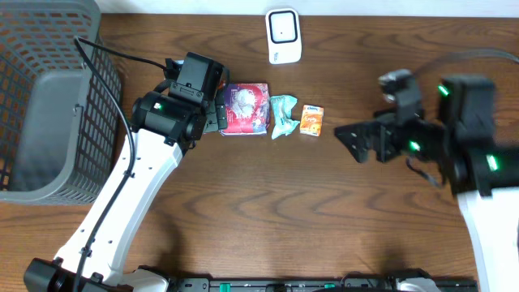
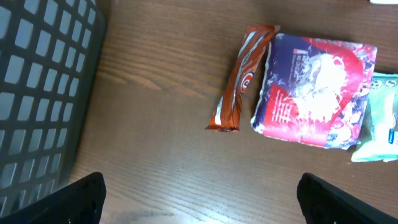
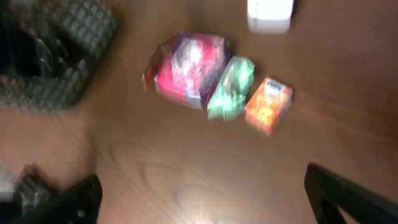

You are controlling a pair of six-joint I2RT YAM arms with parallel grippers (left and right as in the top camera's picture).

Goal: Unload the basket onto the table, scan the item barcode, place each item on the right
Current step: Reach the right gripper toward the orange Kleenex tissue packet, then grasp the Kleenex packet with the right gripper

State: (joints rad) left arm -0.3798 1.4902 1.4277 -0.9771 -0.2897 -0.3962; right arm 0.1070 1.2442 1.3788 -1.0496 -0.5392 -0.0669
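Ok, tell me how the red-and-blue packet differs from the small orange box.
Size: the red-and-blue packet is clearly bigger than the small orange box. Wrapping: the packet has glossy, crinkled film; the box looks like a stiff carton. Place: the packet lies close to the open left end effector; the box lies beyond a teal packet, farther from it. Both lie on the wooden table, ungrasped.

A row is laid across the surface (image 1: pixel 268 211): a bar (image 2: pixel 241 78) at the left, a pouch (image 1: pixel 246 109) just beside it, then a packet (image 1: pixel 283 116), then a box (image 1: pixel 312 119). A scanner (image 1: pixel 284 36) is set behind the row. A basket (image 1: pixel 49 97) is placed far left.
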